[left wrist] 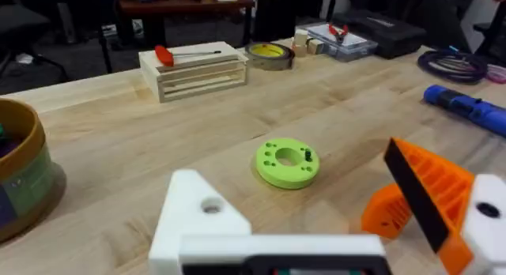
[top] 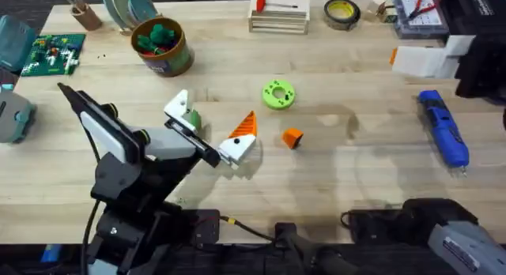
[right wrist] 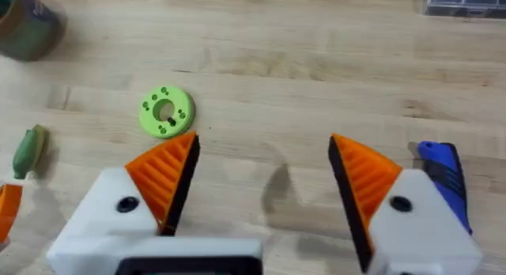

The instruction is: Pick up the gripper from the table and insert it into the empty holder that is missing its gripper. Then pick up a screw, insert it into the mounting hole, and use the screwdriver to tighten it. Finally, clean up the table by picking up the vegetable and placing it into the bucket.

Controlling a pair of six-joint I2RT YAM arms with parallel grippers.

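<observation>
Resting low over the worktop, the left end effector is seen spread open, one finger a bare white holder, the other orange-capped. The vegetable lies beside its white finger. The loose orange gripper sits just beyond its orange tip, the bucket well ahead. The right end effector is parted, empty, with the screwdriver just beside one finger.
</observation>
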